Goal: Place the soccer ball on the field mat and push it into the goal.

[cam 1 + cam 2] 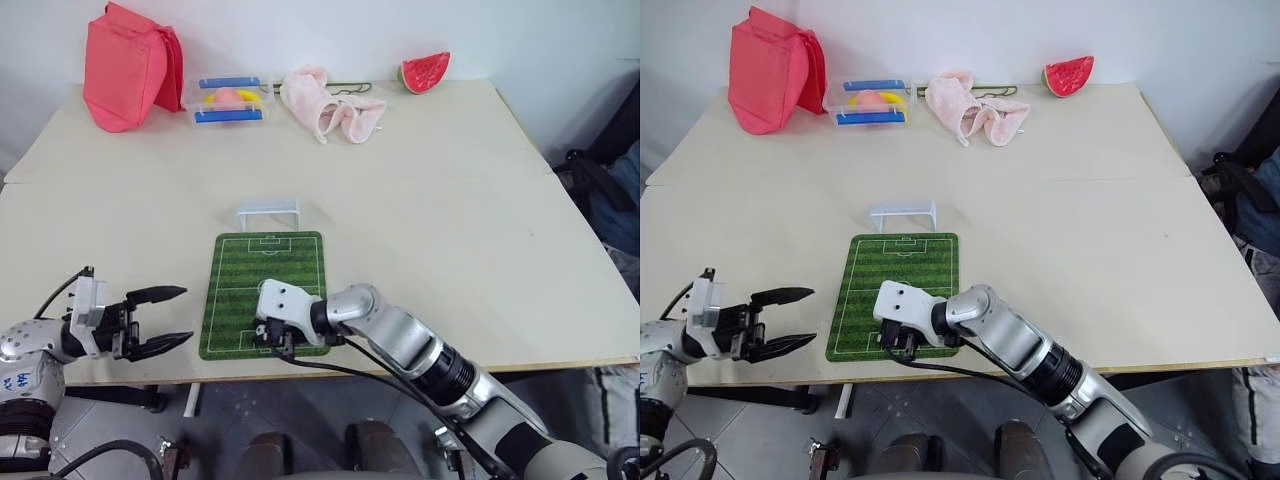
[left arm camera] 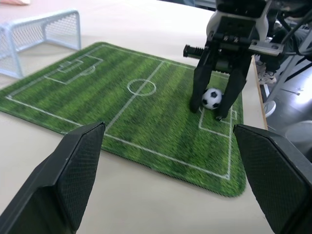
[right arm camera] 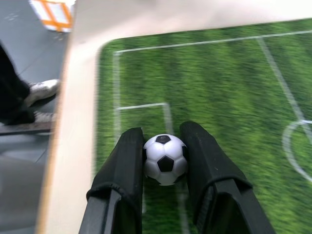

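On the bench, right fingers pinch the soccer ball over the field mat; the goal lies at twelve o'clock; left fingers spread wide.

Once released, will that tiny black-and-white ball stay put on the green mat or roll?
The tiny black-and-white soccer ball is round and smooth, so it probably rolls at a light nudge. The green grass-print field mat looks flat and fuzzy, likely damping it slightly.

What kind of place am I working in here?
Probably an indoor test or demo room: two pale tables pushed together against a plain wall, laid out with props like a toy field mat, a small goal and a fake watermelon slice.
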`<action>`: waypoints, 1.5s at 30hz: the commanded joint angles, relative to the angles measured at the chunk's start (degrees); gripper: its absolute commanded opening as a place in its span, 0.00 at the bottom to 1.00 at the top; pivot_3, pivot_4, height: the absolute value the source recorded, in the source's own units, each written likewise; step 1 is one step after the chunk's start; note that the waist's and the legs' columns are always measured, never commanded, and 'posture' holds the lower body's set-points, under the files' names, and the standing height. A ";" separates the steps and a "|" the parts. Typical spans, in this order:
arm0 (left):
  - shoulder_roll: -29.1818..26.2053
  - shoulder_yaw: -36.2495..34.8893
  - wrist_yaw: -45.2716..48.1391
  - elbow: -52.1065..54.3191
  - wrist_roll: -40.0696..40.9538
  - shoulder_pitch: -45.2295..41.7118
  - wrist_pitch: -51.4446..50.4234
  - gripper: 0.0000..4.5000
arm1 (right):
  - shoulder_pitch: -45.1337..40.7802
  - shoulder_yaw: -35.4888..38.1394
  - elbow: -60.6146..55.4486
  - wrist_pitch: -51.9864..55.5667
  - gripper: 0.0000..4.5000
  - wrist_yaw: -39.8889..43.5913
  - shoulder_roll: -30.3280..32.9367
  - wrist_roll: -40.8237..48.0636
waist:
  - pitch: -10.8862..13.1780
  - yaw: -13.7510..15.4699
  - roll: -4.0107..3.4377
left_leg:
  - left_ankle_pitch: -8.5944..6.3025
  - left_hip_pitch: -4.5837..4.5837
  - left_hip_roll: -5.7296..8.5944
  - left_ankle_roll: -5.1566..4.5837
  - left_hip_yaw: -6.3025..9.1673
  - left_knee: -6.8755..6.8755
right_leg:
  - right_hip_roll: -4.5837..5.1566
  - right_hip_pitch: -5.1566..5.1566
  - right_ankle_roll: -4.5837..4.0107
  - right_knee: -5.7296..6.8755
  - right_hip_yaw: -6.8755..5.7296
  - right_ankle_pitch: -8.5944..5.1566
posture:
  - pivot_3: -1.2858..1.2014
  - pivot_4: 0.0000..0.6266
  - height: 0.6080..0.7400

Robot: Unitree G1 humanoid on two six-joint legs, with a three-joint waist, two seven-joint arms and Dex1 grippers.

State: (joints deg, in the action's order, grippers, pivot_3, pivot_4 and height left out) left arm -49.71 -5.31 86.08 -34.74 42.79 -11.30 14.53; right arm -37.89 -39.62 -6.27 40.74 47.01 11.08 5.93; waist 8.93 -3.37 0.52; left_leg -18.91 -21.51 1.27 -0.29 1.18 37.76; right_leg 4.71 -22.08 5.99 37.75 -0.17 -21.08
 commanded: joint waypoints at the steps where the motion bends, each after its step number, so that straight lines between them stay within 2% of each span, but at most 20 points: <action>1: -0.61 -0.04 6.42 0.12 1.22 0.65 1.25 1.00 | -0.21 0.00 -1.61 -0.16 0.19 0.68 -0.89 0.22 | 0.00 0.05 0.00 | 0.00 -0.01 0.00 0.00 0.00 0.00 | 0.00 0.00 0.00 0.00 0.00 0.00 | 0.52 0.24 1.00; 22: 2.94 -2.43 6.42 -1.78 -1.10 -2.35 1.24 1.00 | 0.22 1.35 1.50 -2.84 0.19 2.44 -1.43 0.58 | 0.00 0.09 0.01 | 0.00 -0.02 0.00 0.00 0.00 0.02 | 0.00 -0.01 0.00 0.00 -0.05 0.00 | 0.52 0.24 1.00; 24: 3.17 -2.60 6.42 -2.07 -1.41 -2.74 1.23 1.00 | 0.27 1.27 1.42 -2.92 0.35 2.67 -1.39 0.58 | 0.00 0.10 0.01 | 0.00 -0.02 0.00 0.00 0.00 0.03 | 0.00 -0.01 0.00 0.00 -0.06 0.00 | 0.52 0.24 1.00; 29: 3.64 -3.24 6.42 -2.37 -1.97 -3.27 1.04 1.00 | 0.38 1.48 1.35 -3.14 0.67 2.23 -1.85 0.19 | 0.00 0.10 0.01 | 0.00 -0.02 0.00 0.00 0.00 0.03 | 0.00 -0.01 0.00 0.00 -0.06 0.00 | 0.52 0.24 1.00; 45: 5.75 -4.26 6.42 -3.32 -4.07 -5.88 0.29 1.00 | -3.81 5.12 -3.39 -0.06 0.67 4.21 -2.51 3.43 | -0.01 0.12 0.02 | 0.01 -0.04 0.00 0.02 0.00 0.03 | 0.01 -0.04 0.00 0.01 -0.10 0.00 | 0.52 0.24 1.00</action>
State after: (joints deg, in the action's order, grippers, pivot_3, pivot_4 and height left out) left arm -43.78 -8.43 86.08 -38.12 38.74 -16.74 14.92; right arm -40.49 -35.79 -6.68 40.13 50.60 9.48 7.89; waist 8.93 -3.25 0.54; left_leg -18.91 -21.56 1.27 -0.27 1.18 37.79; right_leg 4.72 -22.13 5.99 37.75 -0.28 -21.07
